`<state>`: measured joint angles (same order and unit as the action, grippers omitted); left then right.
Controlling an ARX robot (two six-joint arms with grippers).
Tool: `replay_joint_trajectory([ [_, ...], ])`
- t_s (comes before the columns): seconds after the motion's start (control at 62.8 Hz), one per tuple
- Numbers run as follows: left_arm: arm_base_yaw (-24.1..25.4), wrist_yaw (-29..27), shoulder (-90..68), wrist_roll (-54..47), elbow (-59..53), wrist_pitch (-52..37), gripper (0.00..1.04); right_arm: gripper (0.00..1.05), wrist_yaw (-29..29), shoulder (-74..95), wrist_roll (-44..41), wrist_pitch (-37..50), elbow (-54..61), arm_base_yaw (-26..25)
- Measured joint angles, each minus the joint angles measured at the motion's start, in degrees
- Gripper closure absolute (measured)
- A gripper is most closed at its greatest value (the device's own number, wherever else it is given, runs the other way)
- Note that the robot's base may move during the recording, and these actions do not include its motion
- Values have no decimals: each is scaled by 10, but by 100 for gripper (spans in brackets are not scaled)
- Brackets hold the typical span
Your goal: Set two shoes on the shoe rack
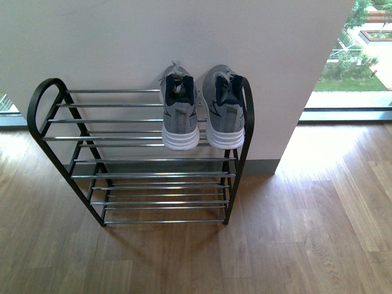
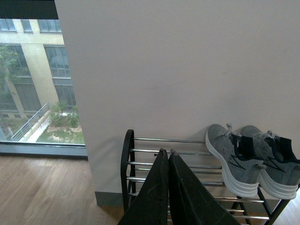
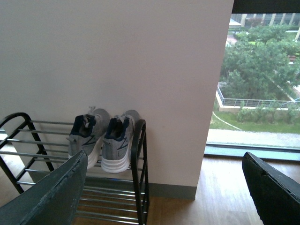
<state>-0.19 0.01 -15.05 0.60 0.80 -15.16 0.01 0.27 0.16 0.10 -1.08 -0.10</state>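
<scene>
Honey-toned wood planks (image 1: 306, 233) run up to a plain matte white wall (image 1: 184, 37) with a grey baseboard (image 1: 260, 166) along its foot. Window glass (image 3: 262, 75) full of green trees sits off to the side. Against that wall I have the shoe rack (image 1: 122, 175): black metal side frames rounded at the top, with thin shiny chrome rods across in tiers.

On my left wrist view, the left gripper (image 2: 168, 153) has its two dark, scuffed fingers pressed flat together with nothing between them. The rack's top tier lies just beyond its tips, and both sneakers sit further along those rods toward the robot's right.

The right gripper (image 3: 164, 157) is spread wide and empty, its blunt dark fingers far apart. Ahead of it, on the top tier by the rounded end frame, the inner sneaker (image 1: 179, 116) and the outer sneaker (image 1: 223, 113) rest close side by side, heels toward the robot and toes at the wall. Both have grey knit uppers, thick white soles and navy linings.
</scene>
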Motion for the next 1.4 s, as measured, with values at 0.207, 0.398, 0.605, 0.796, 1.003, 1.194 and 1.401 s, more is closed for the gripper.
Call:
replay_joint_trajectory([
  [0.207, 0, 0, 29, 0, 0, 30, 103, 9, 0, 0, 0, 0, 0, 0],
  [0.398, 0, 0, 66, 0, 0, 70, 103, 9, 0, 0, 0, 0, 0, 0],
  [0.605, 0, 0, 140, 0, 0, 152, 103, 9, 0, 0, 0, 0, 0, 0],
  [0.796, 0, 0, 141, 0, 0, 152, 103, 9, 0, 0, 0, 0, 0, 0],
  [1.003, 0, 0, 141, 0, 0, 152, 71, 9, 0, 0, 0, 0, 0, 0],
  [1.194, 0, -2, 141, 0, 0, 152, 41, 9, -2, 0, 0, 0, 0, 0],
  [1.401, 0, -1, 141, -1, 0, 152, 8, 9, -2, 0, 0, 0, 0, 0],
])
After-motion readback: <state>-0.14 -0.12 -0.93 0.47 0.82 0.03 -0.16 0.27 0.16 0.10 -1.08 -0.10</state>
